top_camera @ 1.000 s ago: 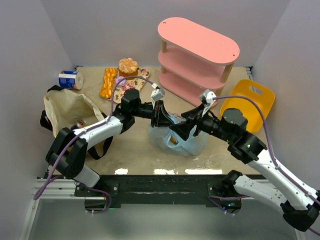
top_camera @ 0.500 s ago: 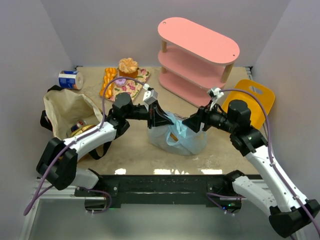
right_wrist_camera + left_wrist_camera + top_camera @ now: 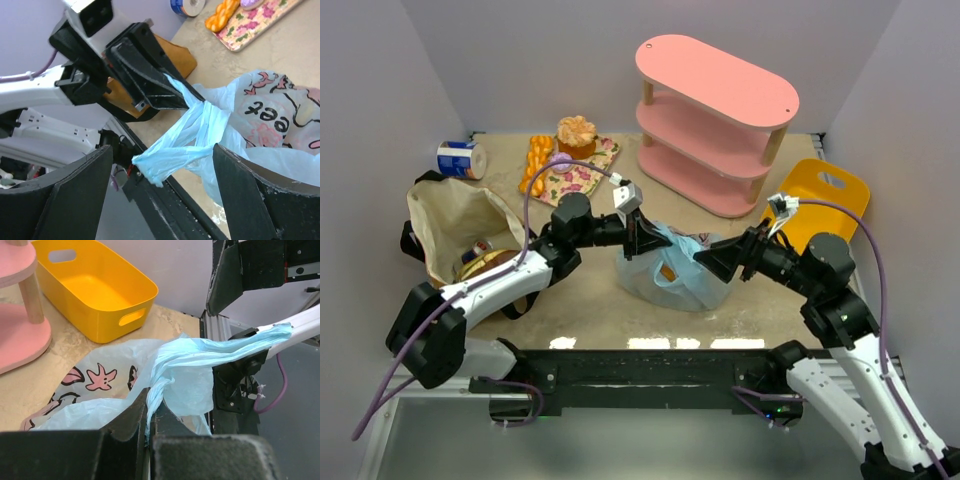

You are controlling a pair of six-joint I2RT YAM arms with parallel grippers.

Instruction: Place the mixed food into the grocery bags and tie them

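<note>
Lettering on the light-blue plastic bag (image 3: pixel 270 125)
Outlined cartoon letters stood upside down toward the right wrist view's three o'clock edge, roughly "Gee"; nothing more could be read.

pale lilac walls (image 3: pixel 520 60), beige tabletop (image 3: pixel 590 300), pink three-tier shelf (image 3: pixel 715 100) at the back

A lab test cell: plain lilac walls (image 3: pixel 520 60) enclose a stone-look tabletop (image 3: pixel 585 300) on aluminium framing (image 3: pixel 378 435).
</note>
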